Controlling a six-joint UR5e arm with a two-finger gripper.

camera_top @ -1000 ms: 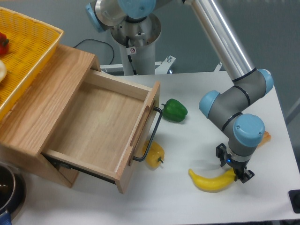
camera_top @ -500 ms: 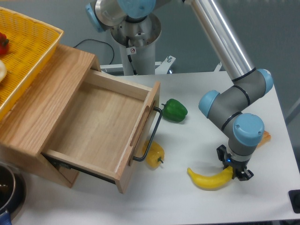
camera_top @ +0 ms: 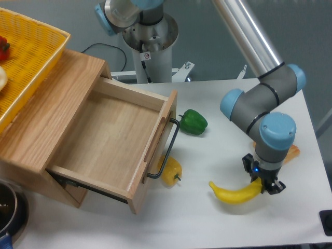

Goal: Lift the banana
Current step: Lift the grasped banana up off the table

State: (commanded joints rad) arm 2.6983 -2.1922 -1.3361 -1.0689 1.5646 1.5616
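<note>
Presently, nearest the camera at the lower left, part of a dark metal pot [camera_top: 6,206] shows at the frame edge; its contents cannot be made out. Behind it stands a wooden cabinet [camera_top: 49,111] with its drawer [camera_top: 111,142] pulled fully open. The drawer interior shows bare wood only, and a black wire handle [camera_top: 167,150] hangs from its front. On top of the cabinet, at the far left, rests a yellow woven basket [camera_top: 31,54], holding a red item [camera_top: 3,47] and a pale item [camera_top: 2,78], both cut off by the frame edge.

On the white counter [camera_top: 207,223], a small yellow bell pepper [camera_top: 171,171] lies just beside the drawer handle. A green pepper [camera_top: 193,122] sits farther back, near the drawer's front corner. An orange-tan piece [camera_top: 293,153] shows at the right, mostly hidden behind the arm's wrist. Nothing lies between the peppers and the banana.

The banana [camera_top: 233,193] is at the near right of the counter, its left end well apart from the yellow pepper. Its right end sits between the fingers [camera_top: 258,180] of the gripper [camera_top: 264,184], which points downward and is closed narrowly on that tip. Whether the banana's body touches the counter cannot be told.
</note>
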